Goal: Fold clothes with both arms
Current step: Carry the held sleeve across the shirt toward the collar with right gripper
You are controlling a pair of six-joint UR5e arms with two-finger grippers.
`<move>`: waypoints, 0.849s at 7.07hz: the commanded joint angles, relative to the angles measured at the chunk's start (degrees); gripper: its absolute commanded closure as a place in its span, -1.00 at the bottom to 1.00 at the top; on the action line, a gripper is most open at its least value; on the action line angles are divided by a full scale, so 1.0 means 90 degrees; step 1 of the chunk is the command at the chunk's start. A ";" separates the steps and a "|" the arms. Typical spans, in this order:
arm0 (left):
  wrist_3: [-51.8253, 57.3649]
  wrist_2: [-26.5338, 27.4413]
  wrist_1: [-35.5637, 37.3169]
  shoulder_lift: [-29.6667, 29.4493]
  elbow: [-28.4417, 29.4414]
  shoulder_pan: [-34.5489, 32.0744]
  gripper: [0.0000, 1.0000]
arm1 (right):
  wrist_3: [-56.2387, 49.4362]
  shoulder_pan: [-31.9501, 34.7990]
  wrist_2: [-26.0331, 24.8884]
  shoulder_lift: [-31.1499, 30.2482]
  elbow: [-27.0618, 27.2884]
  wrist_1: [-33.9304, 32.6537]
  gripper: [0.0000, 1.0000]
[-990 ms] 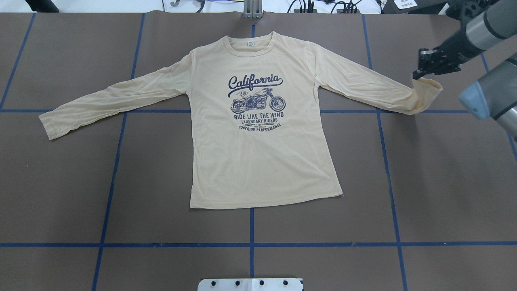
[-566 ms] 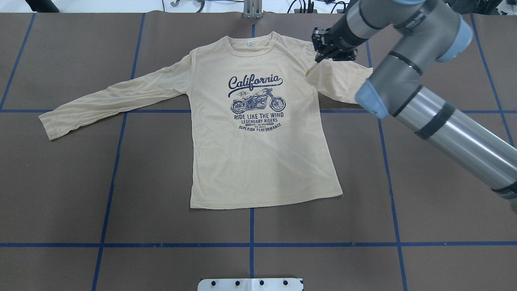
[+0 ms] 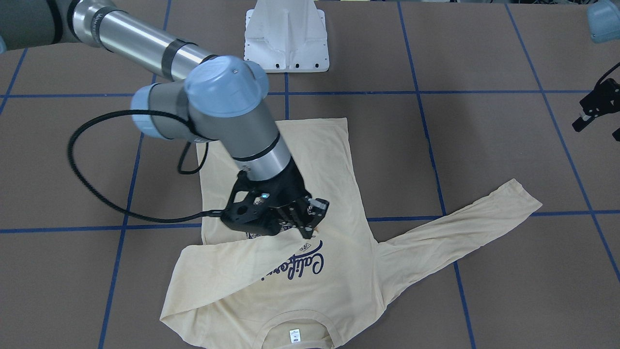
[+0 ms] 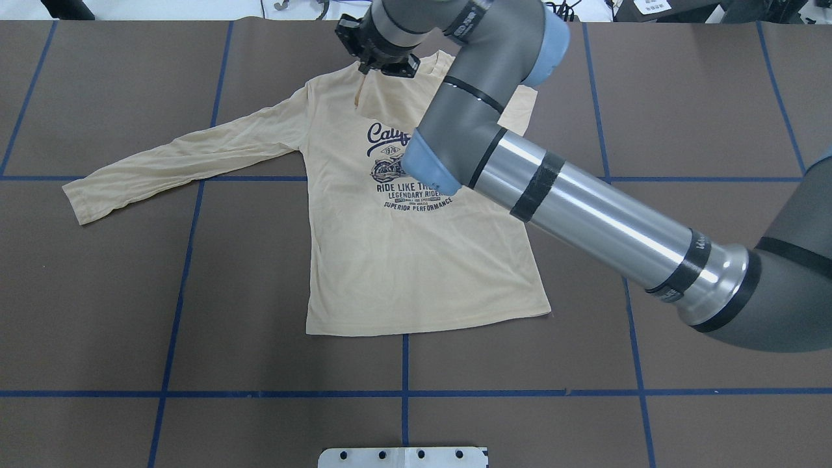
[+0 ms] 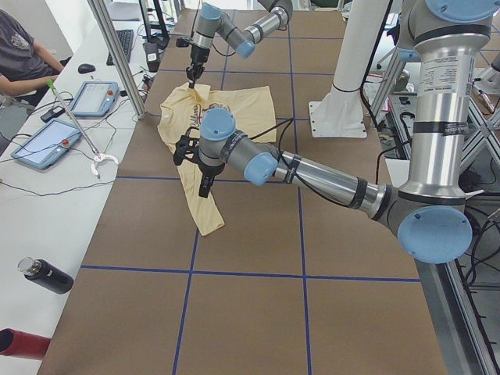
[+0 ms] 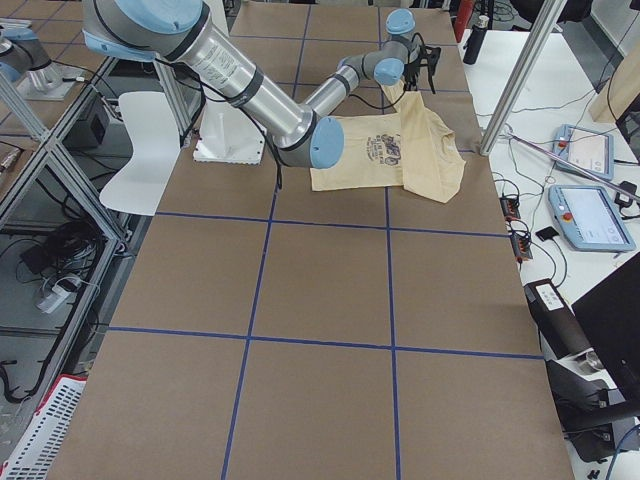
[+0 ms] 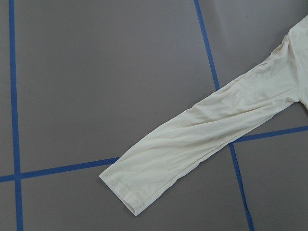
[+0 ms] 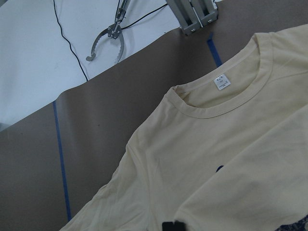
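Observation:
The pale beige T-shirt (image 4: 390, 273) lies flat, print side up, with its collar (image 8: 211, 103) toward the far edge. My right arm reaches across it. The right gripper (image 4: 376, 65) is shut on the right sleeve's cuff, which dangles over the chest just left of the collar. That sleeve is folded across the print (image 3: 232, 276), and the gripper (image 3: 310, 228) holds its end. The left sleeve (image 4: 175, 162) lies stretched out flat and shows from above in the left wrist view (image 7: 202, 139). The left gripper (image 3: 598, 132) hangs open high beyond that cuff, touching nothing.
Brown table cover with blue tape grid lines (image 4: 403, 393). The white pedestal (image 3: 286, 36) stands at the robot's side. A metal post (image 4: 406, 16) and a hook tool (image 8: 108, 41) sit at the far edge. A person (image 5: 23, 51), tablets and a bottle (image 5: 47, 275) are at the side bench.
The right gripper carried the sleeve cuff leftward from the far right, past the shoulder, to the left of the collar. The sleeve now lies folded over the chest; the left sleeve has not moved.

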 commanded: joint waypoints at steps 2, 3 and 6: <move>-0.0061 -0.0006 0.0000 0.0003 0.0037 0.0137 -1.00 | 0.0053 -0.0775 -0.1336 0.1172 -0.1723 0.0522 -0.97; -0.0052 0.0003 -0.0029 -0.0007 0.0047 0.0350 -1.00 | 0.0053 -0.0795 -0.1406 0.1223 -0.1883 0.0544 -0.99; -0.0334 0.0711 -0.1869 -0.0027 0.1126 0.1289 -1.00 | 0.0998 -0.0650 -0.1271 0.0856 -0.1255 0.0505 -0.98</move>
